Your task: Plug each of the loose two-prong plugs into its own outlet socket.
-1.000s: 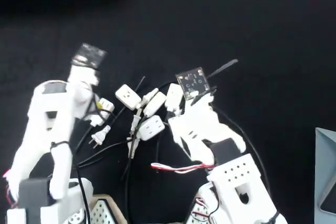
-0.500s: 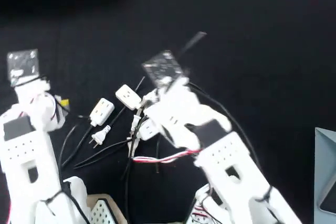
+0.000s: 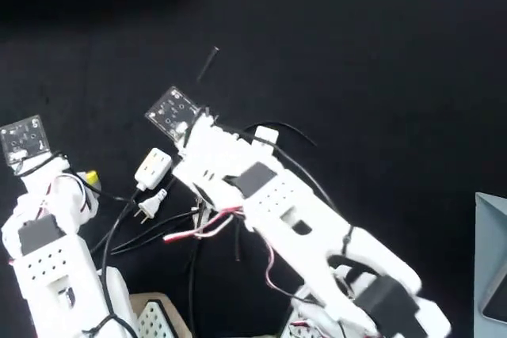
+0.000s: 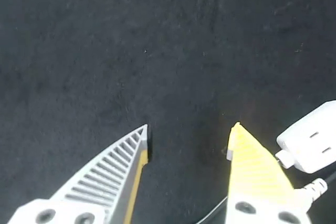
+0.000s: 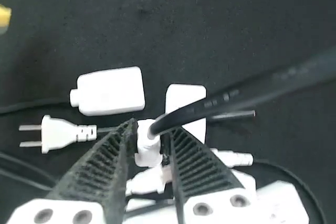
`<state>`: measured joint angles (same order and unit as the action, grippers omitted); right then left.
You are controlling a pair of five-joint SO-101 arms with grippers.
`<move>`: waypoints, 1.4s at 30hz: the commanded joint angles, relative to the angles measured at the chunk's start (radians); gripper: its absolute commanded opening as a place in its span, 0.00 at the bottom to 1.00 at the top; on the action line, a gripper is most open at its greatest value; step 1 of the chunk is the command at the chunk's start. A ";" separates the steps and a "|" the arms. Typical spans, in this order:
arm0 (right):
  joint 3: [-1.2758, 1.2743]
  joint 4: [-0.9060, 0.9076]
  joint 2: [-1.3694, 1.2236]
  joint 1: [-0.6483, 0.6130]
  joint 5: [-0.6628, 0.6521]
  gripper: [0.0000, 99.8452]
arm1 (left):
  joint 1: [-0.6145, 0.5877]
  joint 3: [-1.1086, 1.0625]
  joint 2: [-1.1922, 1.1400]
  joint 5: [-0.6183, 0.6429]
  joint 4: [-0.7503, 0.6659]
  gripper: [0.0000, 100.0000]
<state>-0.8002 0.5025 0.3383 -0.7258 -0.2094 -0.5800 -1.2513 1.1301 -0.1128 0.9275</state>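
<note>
My right gripper [image 5: 149, 129] is shut on a white plug [image 5: 146, 148] whose black cable [image 5: 247, 90] runs off to one side. Close around it lie a white outlet socket [image 5: 107, 92], a second socket [image 5: 185, 103] and a loose two-prong plug [image 5: 58, 131]. From above, the right arm [image 3: 261, 195] stretches leftward over the cluster; one socket [image 3: 153, 168] and the loose plug [image 3: 150, 208] show beside it. My left gripper [image 4: 189, 129] is open over bare black cloth, a socket [image 4: 310, 137] just past its yellow finger [image 4: 254, 163]. That yellow fingertip [image 3: 91, 176] sits left of the cluster.
Black and white cables [image 3: 135, 235] trail from the sockets toward the table's front edge. Another white socket [image 3: 265, 134] peeks out behind the right arm. A grey box [image 3: 491, 259] stands at the right edge. The far half of the black table [image 3: 356, 53] is bare.
The right arm has swung left across the sockets and now covers most of them. The left arm has drawn back to the left, away from the socket it was over.
</note>
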 commanded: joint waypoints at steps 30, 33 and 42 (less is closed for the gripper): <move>0.389 -0.120 -0.460 -0.078 -0.074 0.01 | -0.001 -0.108 0.048 0.008 -0.106 0.24; 0.381 -0.117 -0.461 -0.100 -0.075 0.01 | -0.001 -0.108 0.048 0.008 -0.106 0.24; 0.358 -0.120 -0.461 -0.094 -0.078 0.01 | -0.001 -0.108 0.048 0.008 -0.104 0.24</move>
<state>-0.4657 0.4043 -0.1281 -0.8163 -0.2785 -0.5800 -1.3617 1.1653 -0.1128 0.8447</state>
